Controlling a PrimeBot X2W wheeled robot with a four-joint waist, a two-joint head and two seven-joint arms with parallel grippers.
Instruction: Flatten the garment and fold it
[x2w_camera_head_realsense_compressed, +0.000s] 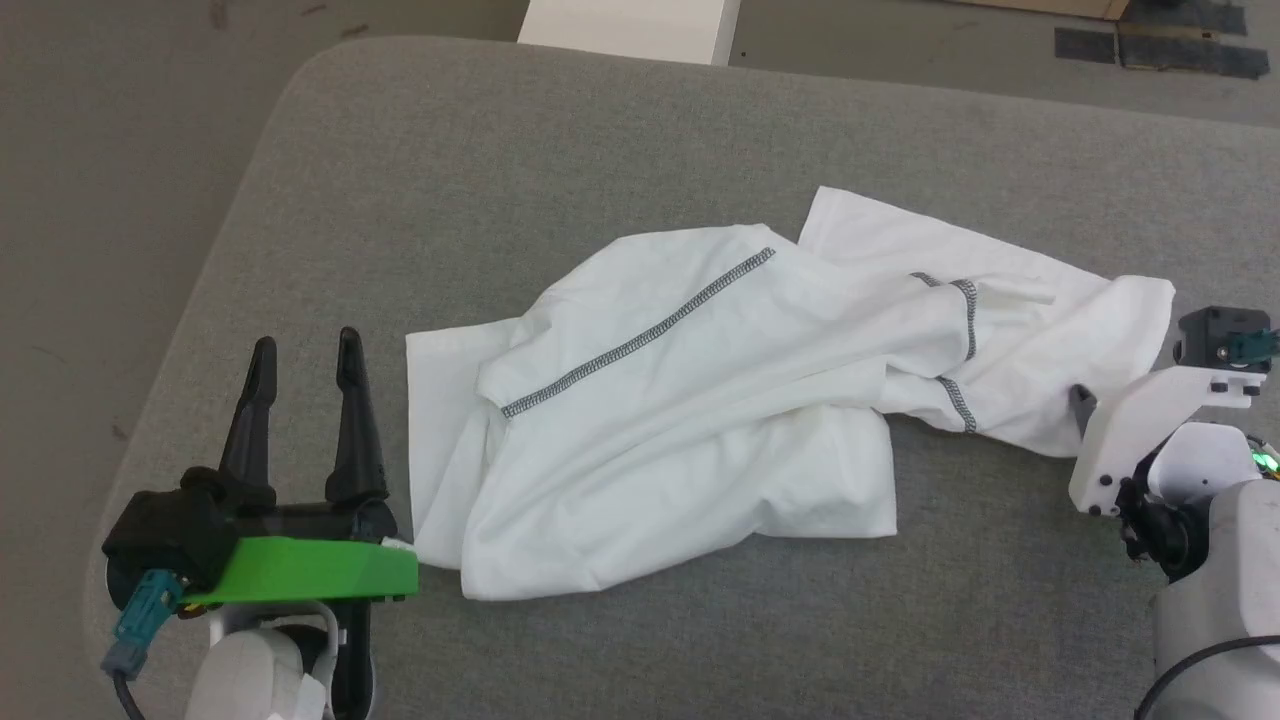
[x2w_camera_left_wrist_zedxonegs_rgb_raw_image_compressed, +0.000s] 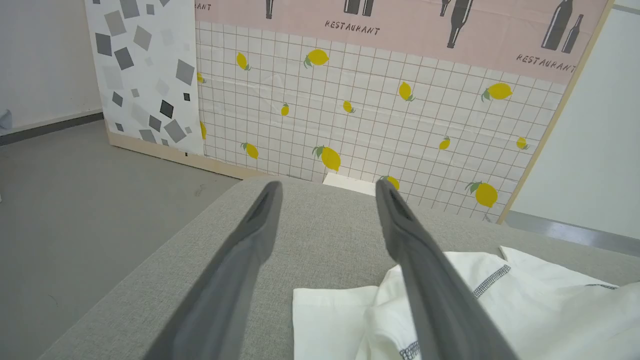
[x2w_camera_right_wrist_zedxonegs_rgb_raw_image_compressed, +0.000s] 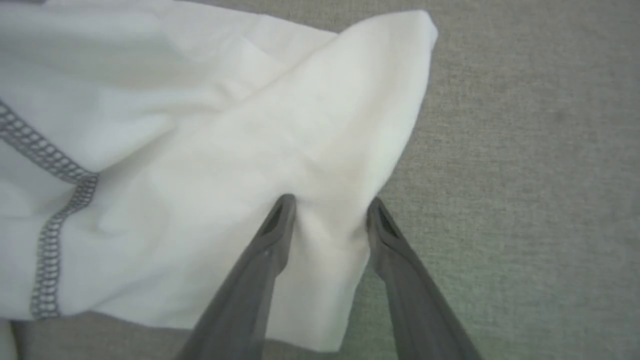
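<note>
One garment (x2w_camera_head_realsense_compressed: 680, 400), two pincers (x2w_camera_head_realsense_compressed: 305, 350) (x2w_camera_right_wrist_zedxonegs_rgb_raw_image_compressed: 330, 207).

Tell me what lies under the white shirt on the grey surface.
The garment lies on the grey padded surface, which shows all around it. Anything beneath its crumpled folds is covered, so I cannot tell.

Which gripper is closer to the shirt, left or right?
Right. The right gripper has its fingers either side of cloth at the right end of the shirt. The left gripper is open beside its left edge, fingers clear of the cloth.
</note>
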